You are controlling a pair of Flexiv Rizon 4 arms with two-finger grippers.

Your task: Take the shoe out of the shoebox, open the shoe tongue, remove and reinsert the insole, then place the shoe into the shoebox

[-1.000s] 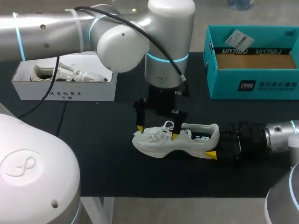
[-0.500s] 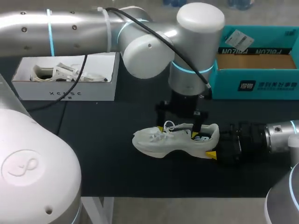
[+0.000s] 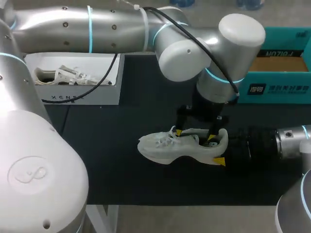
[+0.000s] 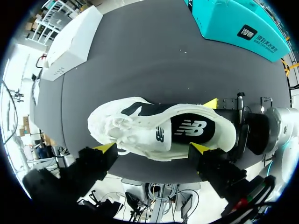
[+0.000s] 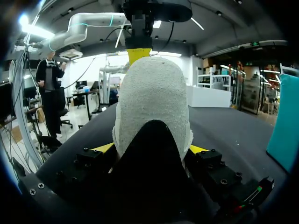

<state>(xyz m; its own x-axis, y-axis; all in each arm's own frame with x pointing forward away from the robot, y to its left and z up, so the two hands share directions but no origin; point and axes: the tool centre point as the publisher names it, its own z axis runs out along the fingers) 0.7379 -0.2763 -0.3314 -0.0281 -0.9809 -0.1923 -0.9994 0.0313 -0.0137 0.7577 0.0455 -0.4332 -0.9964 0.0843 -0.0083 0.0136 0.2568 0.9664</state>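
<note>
A white shoe (image 3: 167, 148) stands on its sole on the black mat, toe to the left. Its heel sits between the fingers of my right gripper (image 3: 222, 154), which is shut on it; in the right wrist view both yellow tips press the heel (image 5: 152, 88) from either side. My left gripper (image 3: 195, 135) hangs open just above the shoe's collar, one tip by the laces, one near the heel. From the left wrist the shoe (image 4: 135, 133) and its black insole (image 4: 191, 128) show under my open left gripper (image 4: 153, 148). The teal shoebox (image 3: 277, 87) stands at the back right.
A white box (image 3: 80, 97) holding another shoe stands at the back left. My left arm crosses above the table's middle toward the right. The black mat (image 3: 112, 160) lies bare left of and in front of the shoe.
My left gripper has moved right along the shoe, from over the toe and laces to over the collar near the heel. The shoe and my right gripper have stayed put.
</note>
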